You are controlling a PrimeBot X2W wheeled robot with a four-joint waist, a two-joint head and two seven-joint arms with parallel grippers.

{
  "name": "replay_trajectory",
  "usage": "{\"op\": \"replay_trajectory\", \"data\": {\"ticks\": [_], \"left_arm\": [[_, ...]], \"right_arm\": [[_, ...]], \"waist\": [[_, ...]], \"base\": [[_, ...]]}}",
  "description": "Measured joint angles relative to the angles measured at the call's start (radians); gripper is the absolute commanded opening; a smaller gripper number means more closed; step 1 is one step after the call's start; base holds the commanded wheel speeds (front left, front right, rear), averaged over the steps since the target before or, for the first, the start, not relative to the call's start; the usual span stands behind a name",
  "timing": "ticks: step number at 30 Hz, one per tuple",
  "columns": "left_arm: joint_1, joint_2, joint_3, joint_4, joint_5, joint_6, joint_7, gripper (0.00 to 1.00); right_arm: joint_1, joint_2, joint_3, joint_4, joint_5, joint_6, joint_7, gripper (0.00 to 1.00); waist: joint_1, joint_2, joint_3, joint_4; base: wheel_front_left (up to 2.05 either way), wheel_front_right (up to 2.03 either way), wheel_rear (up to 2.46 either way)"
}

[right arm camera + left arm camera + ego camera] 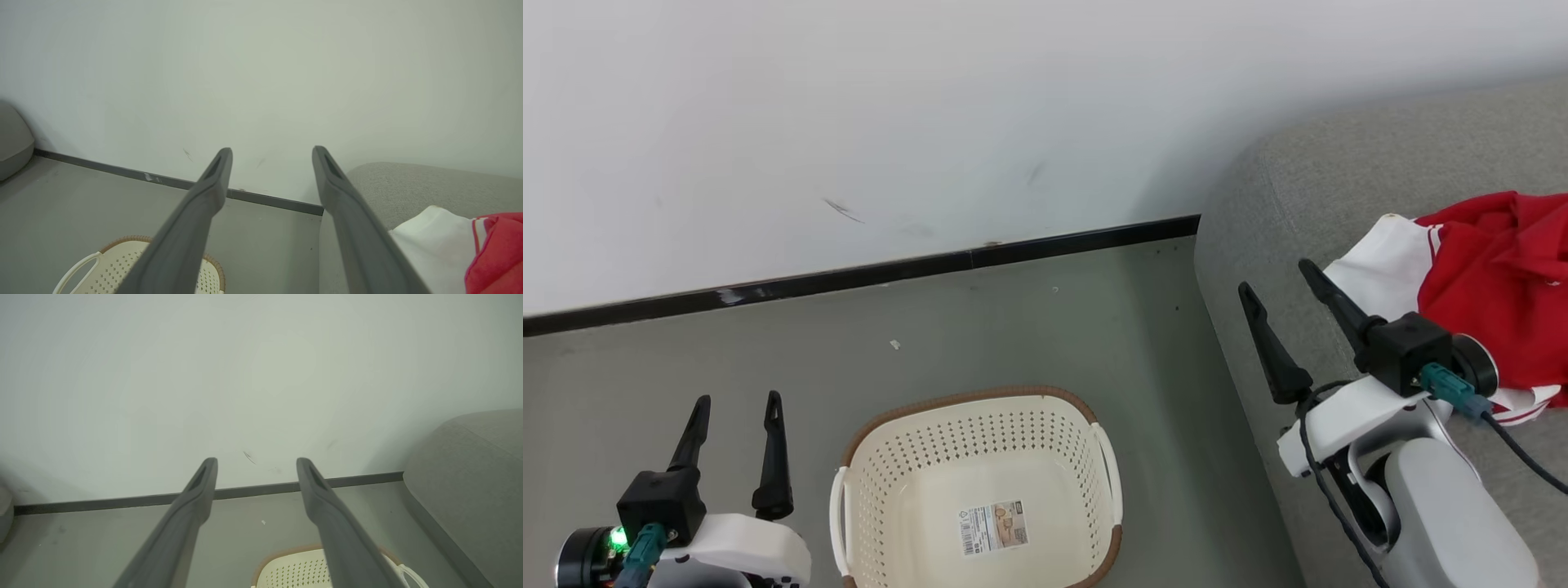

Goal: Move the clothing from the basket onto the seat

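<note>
Clothing (1499, 278): red and white, heaped on grey seat (1339, 180) at right | basket (968, 397): upright on floor (768, 351) left of seat, paper label (995, 527) showing on its bottom | left pincer (738, 398): fingers parted, holding nothing, beside basket | right pincer (1274, 275): fingers spread wide, holding nothing, over seat edge, just beside clothing

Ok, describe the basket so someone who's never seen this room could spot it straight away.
Find the big grey sofa by the white wall. On the floor beside its end stands the basket. It is cream perforated plastic with a brown rim and white side handles.
</note>
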Motion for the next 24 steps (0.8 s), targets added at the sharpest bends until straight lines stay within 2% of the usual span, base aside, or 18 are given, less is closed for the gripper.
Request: {"op": "replay_trajectory", "data": {"ticks": [16, 24], "left_arm": [[0.051, 0.002, 0.008, 0.029, -0.012, -0.001, -0.003, 1.00], [0.051, -0.012, -0.019, 0.031, -0.019, -0.015, -0.003, 1.00]], "right_arm": [[0.179, 0.014, -0.043, -0.028, -0.007, 0.000, 0.000, 1.00], [0.258, 0.024, -0.068, -0.037, -0.005, 0.000, 0.000, 1.00]], "waist": [[0.0000, 0.0000, -0.085, 0.059], [0.0000, 0.0000, -0.120, 0.076]], "base": [[0.00, 0.00, 0.00], [0.00, 0.00, 0.00]]}}
